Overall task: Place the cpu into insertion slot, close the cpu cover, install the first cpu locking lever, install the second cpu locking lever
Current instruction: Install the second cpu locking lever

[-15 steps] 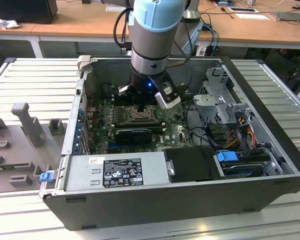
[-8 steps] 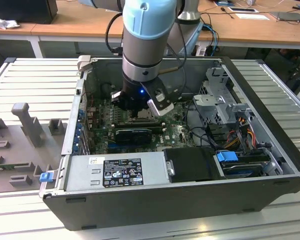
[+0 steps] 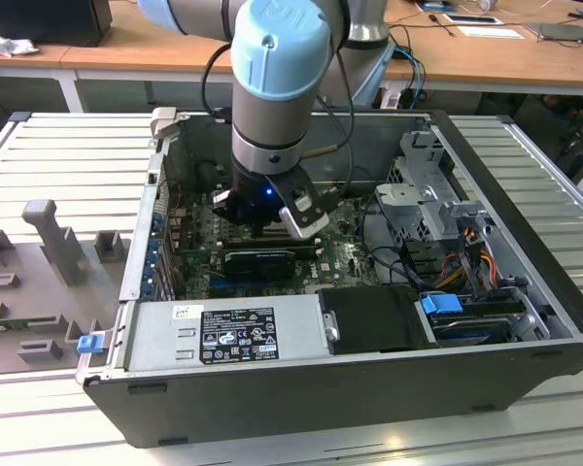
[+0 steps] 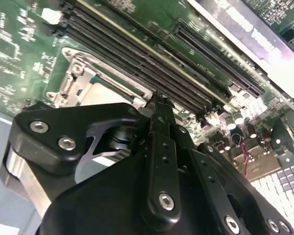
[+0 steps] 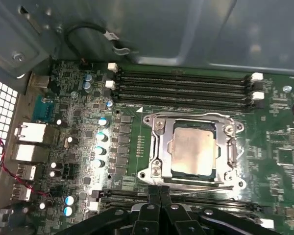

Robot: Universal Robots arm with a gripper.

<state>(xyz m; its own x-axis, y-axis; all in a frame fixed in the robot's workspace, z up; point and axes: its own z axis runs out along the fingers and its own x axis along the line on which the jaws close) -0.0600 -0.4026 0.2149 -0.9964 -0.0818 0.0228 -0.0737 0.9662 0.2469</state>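
In the first wrist view the cpu (image 5: 193, 149), a pale metal square, lies flat in the insertion slot (image 5: 154, 172) on the green motherboard. The silvery cpu cover (image 5: 159, 142) rests down over it as a frame around the chip. A thin locking lever (image 5: 206, 189) runs along the socket's edge closest to my fingers. My gripper (image 5: 159, 192) is shut, its black tips pressed together just beside that lever and the socket edge, with nothing seen between them. The second wrist view has the gripper (image 4: 159, 105) over the socket (image 4: 85, 83). In the exterior view the gripper (image 3: 264, 229) reaches down inside the case.
Long black memory slots (image 5: 183, 88) lie beside the socket. A black card (image 3: 260, 260) sits near the gripper. The power supply (image 3: 223, 330), drive cage (image 3: 428, 204) and cables (image 3: 466, 262) crowd the open case (image 3: 301, 398). A grey fixture (image 3: 49, 243) stands at the exterior view's left.
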